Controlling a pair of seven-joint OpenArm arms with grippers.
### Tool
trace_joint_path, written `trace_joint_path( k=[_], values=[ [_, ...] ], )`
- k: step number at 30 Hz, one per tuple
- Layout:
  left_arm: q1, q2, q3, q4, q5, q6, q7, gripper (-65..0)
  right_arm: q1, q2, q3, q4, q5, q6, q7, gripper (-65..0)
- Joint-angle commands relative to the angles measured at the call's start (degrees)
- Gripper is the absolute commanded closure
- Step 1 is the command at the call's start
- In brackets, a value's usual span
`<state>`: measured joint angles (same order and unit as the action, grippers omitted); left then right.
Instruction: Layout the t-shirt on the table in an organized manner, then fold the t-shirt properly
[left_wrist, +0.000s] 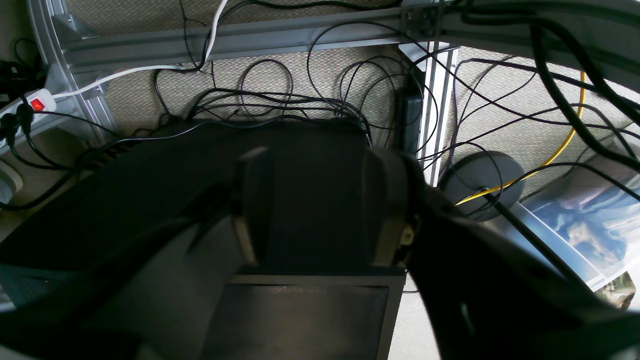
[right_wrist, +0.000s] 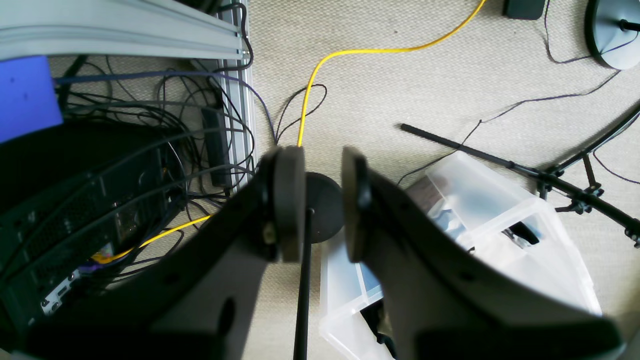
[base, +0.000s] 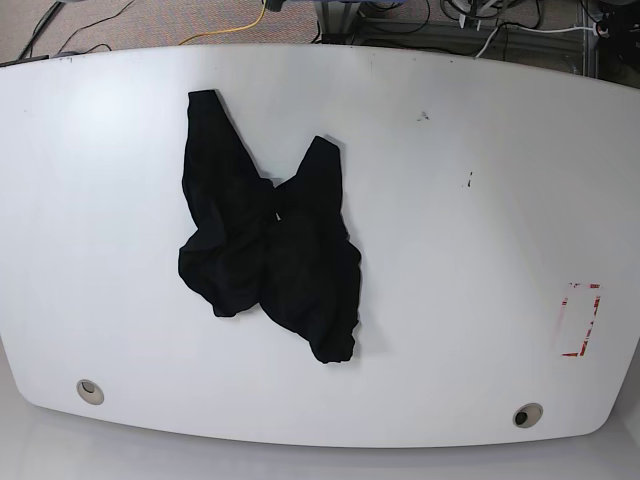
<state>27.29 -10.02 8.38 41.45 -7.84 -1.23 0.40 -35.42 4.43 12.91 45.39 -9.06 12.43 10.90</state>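
T-shirt (base: 268, 250) lay crumpled left of centre on table (base: 450, 200). Left gripper (left_wrist: 317, 210) parted, empty, over floor cables. Right gripper (right_wrist: 322, 205) narrowly parted, gripped nothing, above clear bin (right_wrist: 480, 235).

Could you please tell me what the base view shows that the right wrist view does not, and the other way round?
Only the base view shows the t-shirt, crumpled in a heap on the white table, plus the red tape rectangle.

Only the right wrist view shows the right gripper, its jaws slightly apart and empty, above carpet, a clear plastic bin and a black computer case.

Both share the yellow cable on the floor.
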Motion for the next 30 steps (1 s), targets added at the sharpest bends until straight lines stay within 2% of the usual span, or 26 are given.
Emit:
trace_joint_path(
  k=[1,18,26,30],
  values=[
    [-2.80,0.22,0.63,-2.11,0.41,-0.39,0.52,-26.5,6.28,-2.54,-0.20,-1.74,0.31,0.45,-0.21,-12.2],
    [-3.42,0.13,0.54,-2.02,0.32,-0.39,0.43,-26.4,6.98,-2.80,-0.12,-2.97,0.31,0.45,-0.04,-12.0],
    [-3.16,0.13,0.45,-1.94,0.32,-0.39,0.25,-26.4,6.10,-2.89,-0.03,-2.97,0.31,0.10,3.21,-12.0],
    [-2.10,0.04,0.37,-0.26,0.23,-0.39,-2.12,-26.4,4.61,-2.89,0.06,-2.00,0.31,0.10,3.65,-12.0]
  ],
)
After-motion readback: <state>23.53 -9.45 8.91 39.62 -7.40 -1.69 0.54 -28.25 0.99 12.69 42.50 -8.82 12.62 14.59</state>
